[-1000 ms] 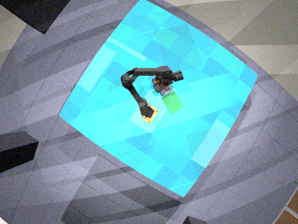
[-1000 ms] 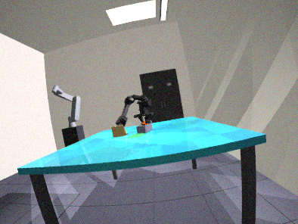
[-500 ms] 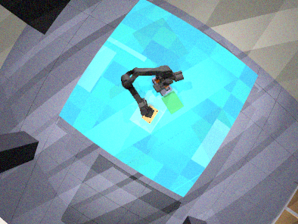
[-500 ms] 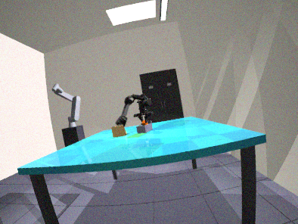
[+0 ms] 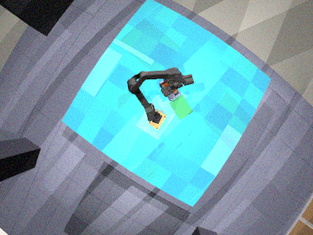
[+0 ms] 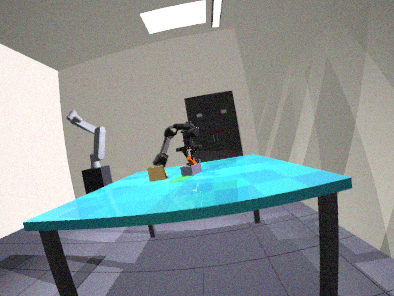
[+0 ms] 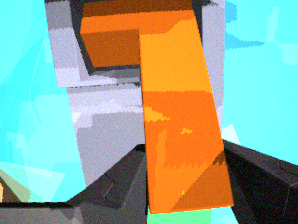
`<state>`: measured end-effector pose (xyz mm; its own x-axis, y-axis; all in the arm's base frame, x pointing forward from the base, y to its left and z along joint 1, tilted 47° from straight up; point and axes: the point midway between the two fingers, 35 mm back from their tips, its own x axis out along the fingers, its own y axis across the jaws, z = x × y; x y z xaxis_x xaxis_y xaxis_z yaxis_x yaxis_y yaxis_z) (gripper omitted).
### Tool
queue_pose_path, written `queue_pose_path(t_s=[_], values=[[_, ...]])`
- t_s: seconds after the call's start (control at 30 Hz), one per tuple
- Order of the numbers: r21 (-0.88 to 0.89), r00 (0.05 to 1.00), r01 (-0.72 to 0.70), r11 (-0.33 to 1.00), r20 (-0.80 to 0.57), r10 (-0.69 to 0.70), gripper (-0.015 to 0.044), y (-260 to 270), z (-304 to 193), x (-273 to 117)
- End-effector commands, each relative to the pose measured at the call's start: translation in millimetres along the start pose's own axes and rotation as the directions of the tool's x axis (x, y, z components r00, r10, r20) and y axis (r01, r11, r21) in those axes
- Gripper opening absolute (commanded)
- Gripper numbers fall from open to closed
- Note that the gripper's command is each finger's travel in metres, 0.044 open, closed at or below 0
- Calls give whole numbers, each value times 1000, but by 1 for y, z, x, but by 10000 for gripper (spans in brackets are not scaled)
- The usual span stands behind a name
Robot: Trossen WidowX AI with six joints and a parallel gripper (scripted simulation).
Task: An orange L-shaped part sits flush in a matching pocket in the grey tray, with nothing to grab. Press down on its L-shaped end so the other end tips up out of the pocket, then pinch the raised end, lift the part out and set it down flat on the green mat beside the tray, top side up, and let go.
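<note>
Orange plastic-looking L-shaped part (image 5: 175,91) (image 6: 192,160) (image 7: 180,120) is found tilted, its L-shaped end low in the pocket of the grey tray (image 5: 173,97) (image 6: 191,170) (image 7: 105,142) and its plain end raised above the tray. The long axis runs nearly up and down the wrist view, leaning slightly; the plain end points to the bottom of that view, toward the green mat (image 5: 182,107) (image 6: 180,179) (image 7: 179,216), and the short leg points left. In the exterior view the part slopes down from upper left to lower right. The gripper (image 5: 171,90) (image 6: 189,153) (image 7: 180,151) is clamped on the long leg near the raised end, one dark finger on each side. Tray walls flank the L-shaped end, and the wrist assembly hides much of the tray from the top view. The mat lies just beside the tray on the cyan table (image 5: 216,67) (image 6: 280,175); no object is seen standing between them. The black arm (image 5: 156,75) (image 6: 165,142) rises from a tan base block (image 5: 160,124) (image 6: 156,174) near the mat. Beyond the table, a pale arm (image 6: 100,142) stands on a black pedestal (image 6: 106,175), well apart from the work.
</note>
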<state>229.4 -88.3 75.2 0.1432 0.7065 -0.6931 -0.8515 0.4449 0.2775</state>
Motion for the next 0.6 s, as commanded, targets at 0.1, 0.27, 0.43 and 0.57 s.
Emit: queue_pose_path(t_s=[0.1, 0.27, 0.43, 0.57], values=[[0, 1000, 6, 1000, 11, -6, 0, -1, 1, -13], [0, 1000, 6, 1000, 11, -6, 0, -1, 1, -21], [0, 1000, 6, 1000, 11, -6, 0, -1, 1, -29], [0, 1000, 6, 1000, 11, -6, 0, -1, 1, -35]])
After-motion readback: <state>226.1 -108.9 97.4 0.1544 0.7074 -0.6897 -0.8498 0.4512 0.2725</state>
